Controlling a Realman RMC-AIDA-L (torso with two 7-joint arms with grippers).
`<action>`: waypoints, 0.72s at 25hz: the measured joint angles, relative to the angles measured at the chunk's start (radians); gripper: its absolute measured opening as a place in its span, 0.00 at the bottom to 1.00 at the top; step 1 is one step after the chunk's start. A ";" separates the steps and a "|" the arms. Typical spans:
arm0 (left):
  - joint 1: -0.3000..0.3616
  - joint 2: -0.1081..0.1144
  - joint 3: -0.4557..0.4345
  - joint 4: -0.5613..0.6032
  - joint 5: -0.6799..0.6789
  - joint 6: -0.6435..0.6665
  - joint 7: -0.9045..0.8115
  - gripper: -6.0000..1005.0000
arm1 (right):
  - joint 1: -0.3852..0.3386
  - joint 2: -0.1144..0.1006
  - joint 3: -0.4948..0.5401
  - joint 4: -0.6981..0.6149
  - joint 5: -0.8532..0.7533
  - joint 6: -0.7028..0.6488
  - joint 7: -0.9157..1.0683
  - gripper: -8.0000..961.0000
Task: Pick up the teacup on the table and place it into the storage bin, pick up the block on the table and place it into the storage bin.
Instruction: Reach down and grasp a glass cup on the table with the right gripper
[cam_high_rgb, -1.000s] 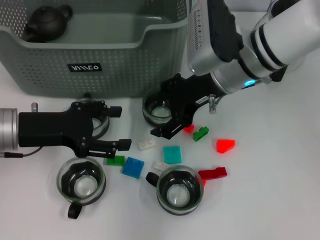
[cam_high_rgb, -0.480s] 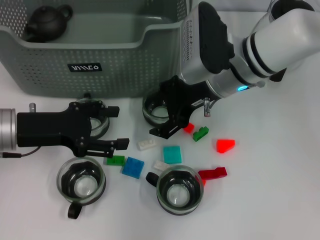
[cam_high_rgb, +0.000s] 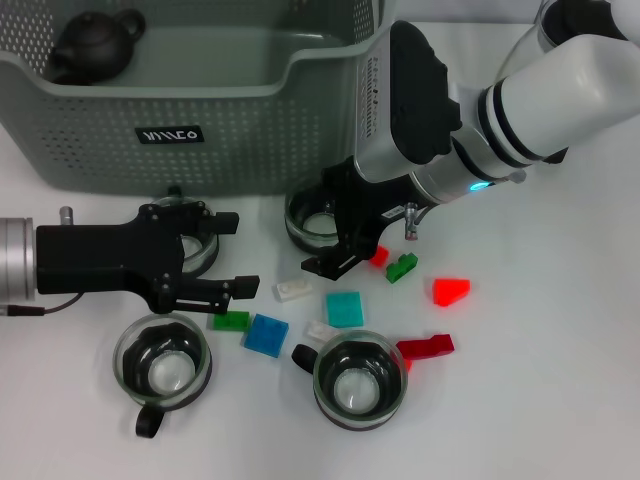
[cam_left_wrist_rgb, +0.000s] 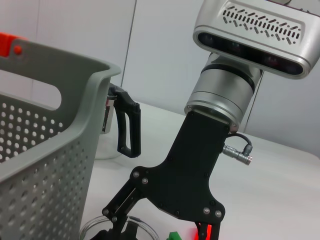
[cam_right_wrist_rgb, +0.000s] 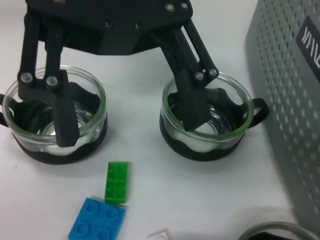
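Head view: the bin (cam_high_rgb: 200, 110) sits at 11 o'clock. The right gripper (cam_high_rgb: 335, 240) hangs over a glass cup (cam_high_rgb: 312, 222) below the bin, fingers spread. The left gripper (cam_high_rgb: 232, 255), fingers released, flanks another cup (cam_high_rgb: 192, 245) at 9 o'clock on the surface (cam_high_rgb: 560, 380).

Right wrist view: a green block (cam_right_wrist_rgb: 116, 182) lies near both cups.

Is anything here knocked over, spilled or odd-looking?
Nothing is spilled or tipped. The glass teacups, like the front one, stand upright, and the blocks, such as the blue block, lie loose on the table. One surprise: a dark teapot sits in the storage bin's left corner. The left gripper and right gripper are both open.
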 joint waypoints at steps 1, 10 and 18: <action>0.000 0.000 0.000 0.000 0.000 0.000 0.000 0.87 | -0.001 0.000 0.000 0.000 0.000 0.002 0.000 0.93; 0.002 0.000 0.000 -0.003 0.000 -0.005 0.000 0.87 | -0.001 -0.001 -0.001 0.012 0.002 0.005 -0.001 0.91; 0.003 -0.002 0.000 -0.003 0.000 -0.005 0.010 0.87 | -0.003 0.000 -0.002 0.028 0.003 0.020 -0.001 0.77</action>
